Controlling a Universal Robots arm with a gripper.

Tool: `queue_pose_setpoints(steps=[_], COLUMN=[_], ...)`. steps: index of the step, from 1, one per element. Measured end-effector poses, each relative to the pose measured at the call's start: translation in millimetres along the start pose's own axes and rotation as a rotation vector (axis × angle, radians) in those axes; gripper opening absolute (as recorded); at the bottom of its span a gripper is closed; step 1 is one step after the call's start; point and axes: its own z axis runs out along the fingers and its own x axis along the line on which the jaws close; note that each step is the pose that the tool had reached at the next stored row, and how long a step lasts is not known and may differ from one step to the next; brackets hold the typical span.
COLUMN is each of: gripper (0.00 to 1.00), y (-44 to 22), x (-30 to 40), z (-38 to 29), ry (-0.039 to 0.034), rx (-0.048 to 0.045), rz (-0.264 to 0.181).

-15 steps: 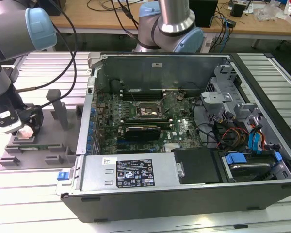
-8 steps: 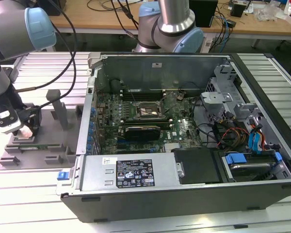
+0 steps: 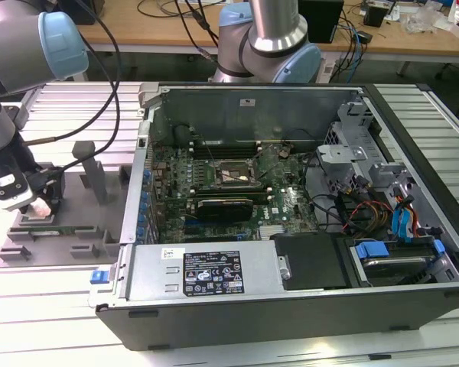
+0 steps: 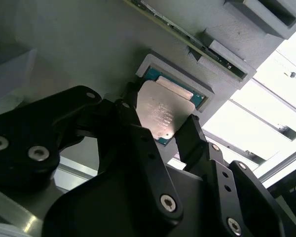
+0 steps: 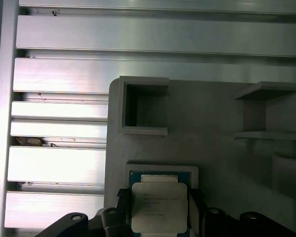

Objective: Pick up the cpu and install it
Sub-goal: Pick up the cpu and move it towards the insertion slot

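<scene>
The cpu (image 4: 162, 112), a small silvery square chip with a green rim, lies in a raised square pocket (image 5: 163, 169) of the grey fixture plate (image 3: 61, 233). My gripper (image 4: 160, 124) is shut on it, with a black finger (image 4: 191, 136) against each of two opposite edges; the chip (image 5: 160, 206) still looks level with its pocket. In the exterior view, my gripper (image 3: 42, 205) hangs low over the fixture at the left, well away from the open computer case. The dark socket (image 3: 231, 177) sits on the motherboard (image 3: 283, 200) inside the case.
Grey posts (image 3: 88, 168) and other holders rise from the fixture close to my gripper. A black card (image 3: 223, 205) lies below the socket. Case walls (image 3: 252, 95), drive bays (image 3: 352, 153) and cables (image 3: 367, 210) surround the board. A second arm's base (image 3: 268, 46) stands behind the case.
</scene>
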Motion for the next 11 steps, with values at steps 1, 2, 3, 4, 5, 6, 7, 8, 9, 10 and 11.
queue_pose_setpoints(steps=[1, 2, 3, 4, 5, 6, 7, 8, 9, 10, 11], gripper=[0.55, 0.55, 0.55, 0.55, 0.55, 0.55, 0.55, 0.55, 0.55, 0.55, 0.55], y=[0.0, 0.0, 0.0, 0.0, 0.1, 0.1, 0.2, 0.2, 0.2, 0.2, 0.3], x=[0.0, 0.0, 0.1, 0.1, 0.2, 0.2, 0.1, 0.1, 0.1, 0.2, 0.1], z=[0.0, 0.0, 0.0, 0.0, -0.5, -2.1, -3.7, -4.3, -4.4, -4.4, -4.4], ry=[0.0000, 0.0000, 0.0000, 0.0000, -0.0001, 0.0001, -0.0001, -0.0002, -0.0004, -0.0011, -0.0016], rx=[0.0000, 0.0000, 0.0000, 0.0000, -0.0016, -0.0015, -0.0016, -0.0017, -0.0034, -0.0067, -0.0081], rz=[0.000, 0.000, 0.000, 0.000, 0.000, 0.000, 0.000, 0.000, 0.000, 0.000, 0.000])
